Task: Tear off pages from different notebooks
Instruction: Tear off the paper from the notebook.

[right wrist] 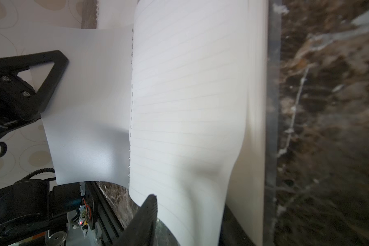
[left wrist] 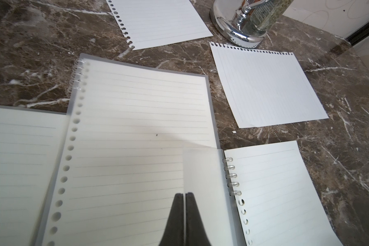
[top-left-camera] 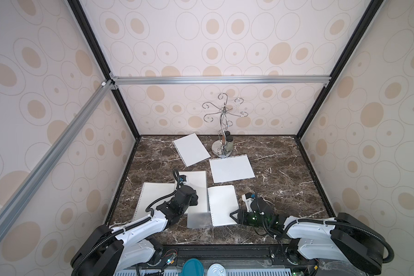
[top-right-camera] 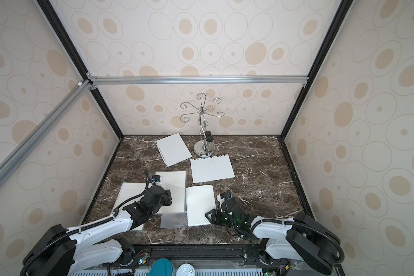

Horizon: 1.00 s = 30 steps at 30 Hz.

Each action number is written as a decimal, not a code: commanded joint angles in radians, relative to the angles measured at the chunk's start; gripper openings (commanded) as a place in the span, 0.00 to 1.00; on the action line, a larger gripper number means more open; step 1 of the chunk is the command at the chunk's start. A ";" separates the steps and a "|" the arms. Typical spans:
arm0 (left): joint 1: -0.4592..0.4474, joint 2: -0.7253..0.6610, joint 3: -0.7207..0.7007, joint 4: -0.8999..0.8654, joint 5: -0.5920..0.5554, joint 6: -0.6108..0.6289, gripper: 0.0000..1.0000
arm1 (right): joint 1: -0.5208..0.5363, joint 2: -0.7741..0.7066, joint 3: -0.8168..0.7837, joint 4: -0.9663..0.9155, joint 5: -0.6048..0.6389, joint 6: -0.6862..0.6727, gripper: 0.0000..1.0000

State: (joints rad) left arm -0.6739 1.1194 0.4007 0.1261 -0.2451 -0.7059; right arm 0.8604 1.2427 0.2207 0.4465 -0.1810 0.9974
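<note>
Your right gripper [top-left-camera: 233,215] meets the lifted page [right wrist: 190,127], its grip unclear; your left gripper [left wrist: 185,196] only pinches the cover [left wrist: 202,170], so a hard pull could drag the notebook [top-left-camera: 221,200].

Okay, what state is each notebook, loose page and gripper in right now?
left notebook: flat, seemingly closed.
middle notebook: flat, seemingly closed.
right notebook: cover flipped open, top page curled up.
far-left loose page: torn off, flat.
far-right loose page: torn off, flat.
left gripper: shut, at that cover's edge.
right gripper: at the curled page; jaws unclear.
</note>
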 commanded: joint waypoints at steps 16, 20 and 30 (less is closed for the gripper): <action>0.002 -0.013 0.014 -0.011 -0.014 0.010 0.00 | -0.139 0.318 0.022 0.372 -0.150 0.116 0.52; 0.003 -0.015 0.015 -0.014 -0.016 0.010 0.00 | -0.178 0.275 0.011 0.336 -0.145 0.084 0.56; 0.002 -0.024 0.020 -0.025 -0.019 0.009 0.00 | -0.241 0.253 0.064 0.270 -0.226 0.007 0.64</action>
State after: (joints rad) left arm -0.6739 1.1172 0.4007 0.1238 -0.2451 -0.7055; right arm 0.6342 1.4815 0.2607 0.7746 -0.3779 1.0290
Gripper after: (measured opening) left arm 0.047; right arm 0.641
